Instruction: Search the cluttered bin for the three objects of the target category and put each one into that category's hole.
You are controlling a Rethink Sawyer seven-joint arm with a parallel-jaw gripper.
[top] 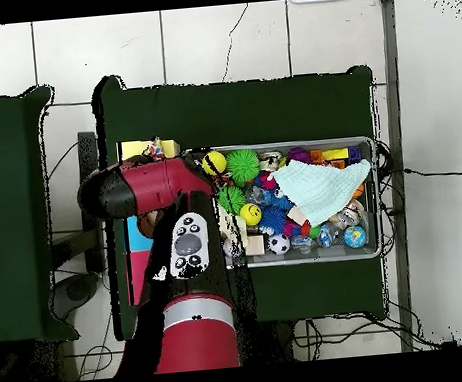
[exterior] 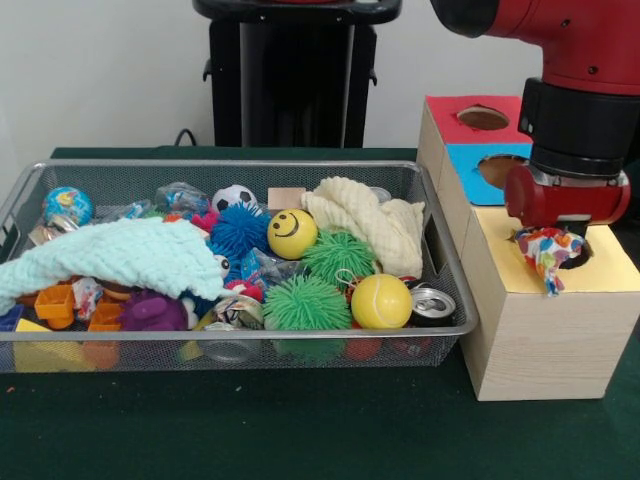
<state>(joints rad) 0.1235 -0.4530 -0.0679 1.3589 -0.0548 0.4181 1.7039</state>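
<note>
**Patchwork cloth hanging right at the yellow box's hole**

Front view: the gripper (exterior: pixel 556 232) sits low over the yellow-topped box (exterior: pixel 545 330), right above the round hole (exterior: pixel 577 252). A white fabric piece with red, blue and yellow patches (exterior: pixel 547 255) dangles from under it and droops over the hole's near edge, so I'd say it's clenched on the cloth, lined up so a release drops it in. The actual fingertips are hidden behind the red wrist and the fabric though. The wire mesh bin (exterior: pixel 440 240) is just beside the box, still packed: mint-green towel (exterior: pixel 110 255), cream towel (exterior: pixel 365 222), smiley ball (exterior: pixel 292 233), tennis ball (exterior: pixel 381 301), spiky green balls (exterior: pixel 306 303). I can't spot another patchwork piece for sure.

Overhead view: the red arm (top: pixel 149 186) covers most of the boxes. Only yellow, blue and red strips with a bit of colored cloth (top: pixel 155 147) poke out beside the bin (top: pixel 374 199). Looks like 1 of the 3 is about to go in.
</note>
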